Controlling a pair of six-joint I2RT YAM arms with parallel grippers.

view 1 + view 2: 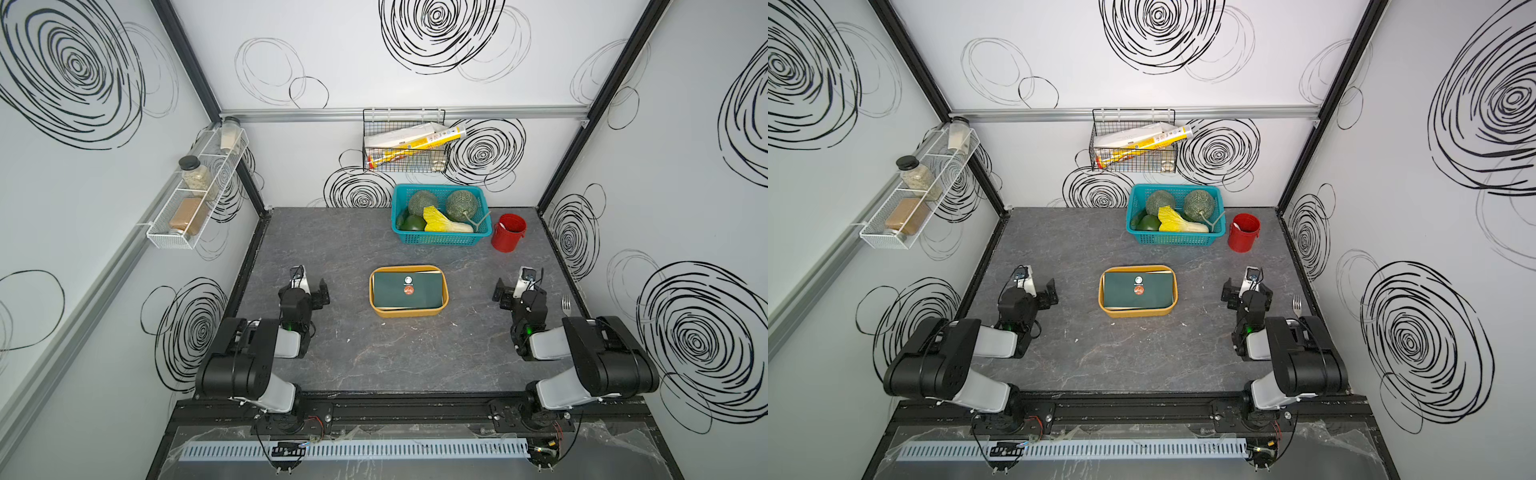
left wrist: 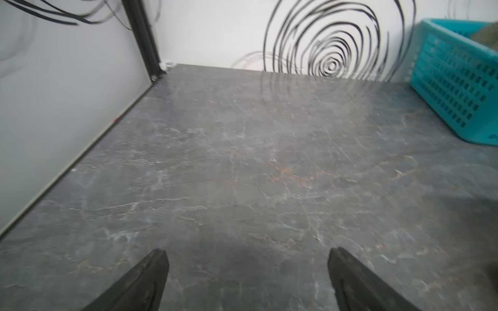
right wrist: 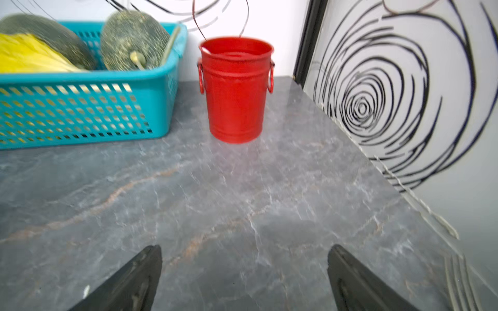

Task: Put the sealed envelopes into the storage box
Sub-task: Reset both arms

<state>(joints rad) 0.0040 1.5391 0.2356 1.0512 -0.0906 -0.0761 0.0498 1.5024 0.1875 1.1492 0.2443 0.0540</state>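
In both top views the storage box (image 1: pixel 409 312) (image 1: pixel 1138 312) sits mid-way across the table (image 1: pixel 374 357). The sealed envelopes (image 1: pixel 424 293) lie stacked flat inside it, a dark green one on top. They look thin, light and bendy, likely best pinched at an edge.

Left wrist view: the left gripper (image 2: pixel 248 253) hangs over the table, jaws wide apart and empty.

Right wrist view: the right gripper (image 3: pixel 245 249) also gapes empty, facing the far red cup (image 3: pixel 235 88) and teal basket (image 3: pixel 80 113).

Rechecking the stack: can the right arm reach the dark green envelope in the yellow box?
Probably yes: the dark green envelope lies uncovered on top in the storage box, with only bare table between it and the open right gripper.
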